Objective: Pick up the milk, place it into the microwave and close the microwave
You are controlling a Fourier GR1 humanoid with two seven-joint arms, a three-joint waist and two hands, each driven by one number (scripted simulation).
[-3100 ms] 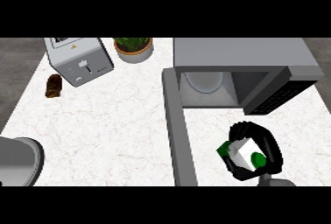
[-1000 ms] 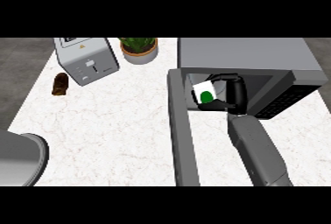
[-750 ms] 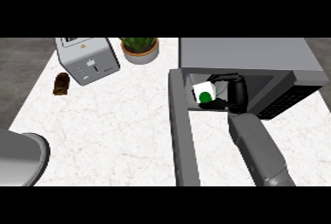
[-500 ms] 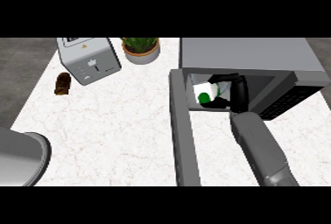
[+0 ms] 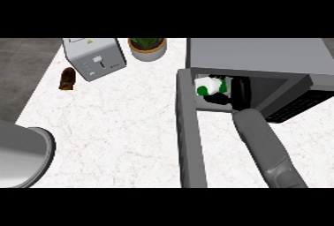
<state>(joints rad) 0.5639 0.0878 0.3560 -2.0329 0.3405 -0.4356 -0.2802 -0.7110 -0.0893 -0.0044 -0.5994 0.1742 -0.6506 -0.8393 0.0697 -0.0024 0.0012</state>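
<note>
The robot's right hand [image 5: 236, 90] reaches into the open microwave [image 5: 257, 57] on a white marble counter [image 5: 117, 128], its grey forearm running up from the lower edge of the head view to the oven's mouth. The milk [image 5: 210, 84], a white carton with a green patch on its lower left side, sits inside the microwave's cavity, close to the left wall and just behind the front opening. The black hand lies against the carton's right side, and dark fingers [image 5: 220, 98] curl under and around its lower edge, so the carton appears held between the fingers below and the rest of the hand to the right; the thumb cannot be made out separately. Whether the carton rests on the cavity floor cannot be told.

The microwave's door [image 5: 189, 141] stands swung wide open, reaching from the oven's left front corner toward the lower edge of the view, to the left of the forearm. Its dark control panel shows to the right of the cavity.

Left of the microwave, at the back of the counter, a potted plant [image 5: 147, 47] stands just beside the oven's top left corner, and a grey toaster [image 5: 94, 58] stands further left of it. A small brown object [image 5: 67, 78] lies left of the toaster. Well to the left of the microwave door, a grey rounded shape [image 5: 23, 154] fills the lower left corner.
</note>
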